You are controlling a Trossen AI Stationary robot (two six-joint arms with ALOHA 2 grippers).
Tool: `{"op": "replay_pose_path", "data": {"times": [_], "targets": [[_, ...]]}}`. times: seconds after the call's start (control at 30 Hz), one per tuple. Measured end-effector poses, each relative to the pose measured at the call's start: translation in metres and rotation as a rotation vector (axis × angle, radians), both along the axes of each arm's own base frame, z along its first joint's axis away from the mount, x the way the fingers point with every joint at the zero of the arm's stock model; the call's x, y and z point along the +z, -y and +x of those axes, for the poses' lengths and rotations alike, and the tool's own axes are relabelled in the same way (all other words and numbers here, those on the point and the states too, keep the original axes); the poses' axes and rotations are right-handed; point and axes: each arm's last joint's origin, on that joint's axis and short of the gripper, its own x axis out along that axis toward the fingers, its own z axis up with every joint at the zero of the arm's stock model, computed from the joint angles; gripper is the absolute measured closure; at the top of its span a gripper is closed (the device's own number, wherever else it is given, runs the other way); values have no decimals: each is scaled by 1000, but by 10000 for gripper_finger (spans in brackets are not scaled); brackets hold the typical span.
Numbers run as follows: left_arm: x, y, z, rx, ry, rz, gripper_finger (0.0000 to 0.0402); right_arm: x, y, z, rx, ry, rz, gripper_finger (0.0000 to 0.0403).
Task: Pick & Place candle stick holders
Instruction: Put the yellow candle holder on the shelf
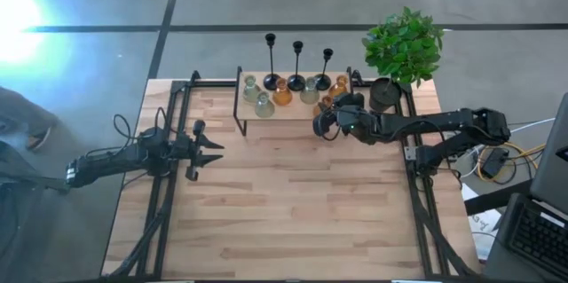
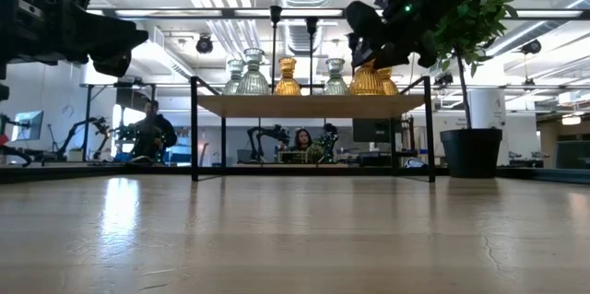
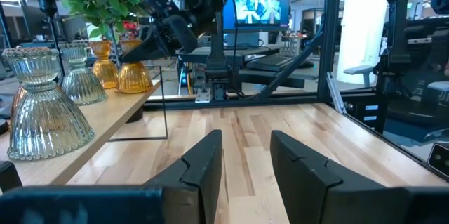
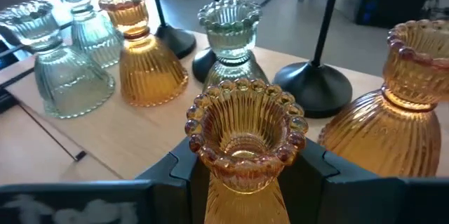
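Grasping a ribbed amber glass candle holder (image 4: 245,140) in my right gripper (image 4: 242,171) on the raised wooden shelf (image 1: 297,110); the other glass holders stand on the shelf, left gripper (image 3: 242,175) released.

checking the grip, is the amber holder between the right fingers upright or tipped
Upright: the amber holder shows its beaded cup mouth up, between the right gripper fingers.

Ribbed glass holders (image 2: 253,73), pale green and amber, are lined on a raised wooden shelf (image 2: 309,105); one amber holder (image 2: 366,79) is flanked by the right gripper (image 2: 369,50) above the worktop (image 2: 295,234).
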Motion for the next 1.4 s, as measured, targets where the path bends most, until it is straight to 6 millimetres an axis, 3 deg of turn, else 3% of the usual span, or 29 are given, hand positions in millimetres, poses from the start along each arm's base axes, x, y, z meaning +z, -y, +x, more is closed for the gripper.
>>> {"op": "replay_pose_path", "data": {"times": [1.1,1.4], "targets": [[0,0,0,0,0,0,275,-1,13,-3,-39,-23,-11,279],[0,0,0,0,0,0,275,-1,14,-3,-42,-17,-13,202]]}}
